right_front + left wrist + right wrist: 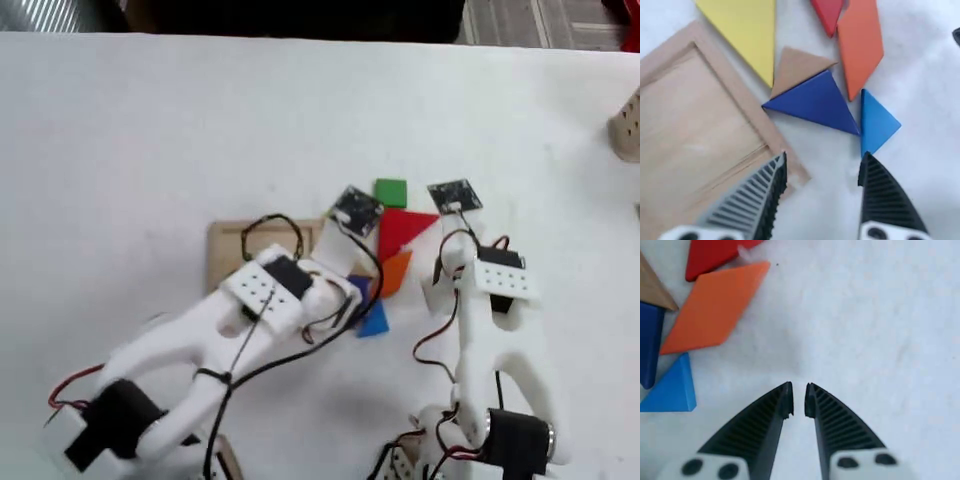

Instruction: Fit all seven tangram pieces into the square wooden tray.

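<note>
Left claw (823, 157) hangs spread wide, nothing in it, right over a corner of the wooden tray (695, 125). Its wrist cam catches the yellow triangle (747, 30) and tan triangle (797, 67) just beside the tray's rim. The dark blue triangle (815, 102) has its tip at the rim, and the orange parallelogram (860, 45), red triangle (827, 12) and light blue triangle (875, 122) lie farther out. The overhead cam adds a green square (390, 192) beyond the red one, well apart from the tray. Right claw (799, 387) is pinched nearly together on nothing, over the table (880, 315) on the pieces' far side from the tray.
</note>
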You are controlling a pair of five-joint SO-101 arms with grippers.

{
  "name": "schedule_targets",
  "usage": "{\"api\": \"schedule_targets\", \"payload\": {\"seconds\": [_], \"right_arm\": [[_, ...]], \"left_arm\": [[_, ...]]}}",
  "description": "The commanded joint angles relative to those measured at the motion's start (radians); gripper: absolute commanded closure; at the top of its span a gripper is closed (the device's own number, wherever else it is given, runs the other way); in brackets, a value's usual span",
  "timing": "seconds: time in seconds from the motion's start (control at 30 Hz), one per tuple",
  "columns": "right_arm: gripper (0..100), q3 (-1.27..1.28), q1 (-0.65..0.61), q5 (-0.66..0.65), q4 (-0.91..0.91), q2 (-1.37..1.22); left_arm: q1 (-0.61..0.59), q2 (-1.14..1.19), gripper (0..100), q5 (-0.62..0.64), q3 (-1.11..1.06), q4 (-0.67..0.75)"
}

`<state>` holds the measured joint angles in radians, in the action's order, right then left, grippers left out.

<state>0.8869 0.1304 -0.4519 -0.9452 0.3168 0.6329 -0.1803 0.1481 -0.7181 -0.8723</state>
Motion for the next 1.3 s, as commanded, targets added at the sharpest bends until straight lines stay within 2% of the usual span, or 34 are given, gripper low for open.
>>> {"api": "schedule_targets", "payload": {"seconds": [0.0, 0.3, 0.4, 0.5, 0.73, 0.83, 0.93, 1.03, 1.13, 1.27], "right_arm": [[94.9, -0.003, 0.005, -0.009, 0.016, 0.004], [94.9, 0.018, -0.012, -0.009, 0.056, 0.004], [94.9, 0.018, -0.012, -0.009, 0.058, 0.004], [94.9, 0.018, -0.012, -0.011, 0.058, 0.004], [94.9, 0.018, -0.031, -0.011, 0.058, 0.004], [94.9, 0.018, -0.031, -0.011, 0.058, 0.005], [94.4, 0.018, -0.033, -0.011, 0.056, 0.012], [89.7, 0.014, -0.042, -0.009, 0.051, 0.015], [86.3, 0.005, -0.116, -0.003, 0.041, 0.033], [86.1, -0.021, -0.242, 0.0, -0.088, 0.133]], "left_arm": [[0.013, 0.085, 77, 0.072, 0.084, 0.086], [0.015, 0.32, 77, 0.18, 0.272, 0.057], [0.013, 0.335, 73, 0.222, 0.299, 0.02], [0.013, 0.309, 69, 0.236, 0.301, -0.032], [-0.004, 0.107, 68, 0.215, 0.296, -0.216], [-0.082, 0.021, 68, 0.124, 0.242, -0.233], [-0.213, -0.068, 68, 0.057, 0.169, -0.253], [-0.343, -0.16, 68, -0.034, 0.114, -0.301], [-0.463, -0.257, 68, -0.055, 0.028, -0.307], [-0.582, -0.367, 68, -0.077, -0.135, -0.265]]}}
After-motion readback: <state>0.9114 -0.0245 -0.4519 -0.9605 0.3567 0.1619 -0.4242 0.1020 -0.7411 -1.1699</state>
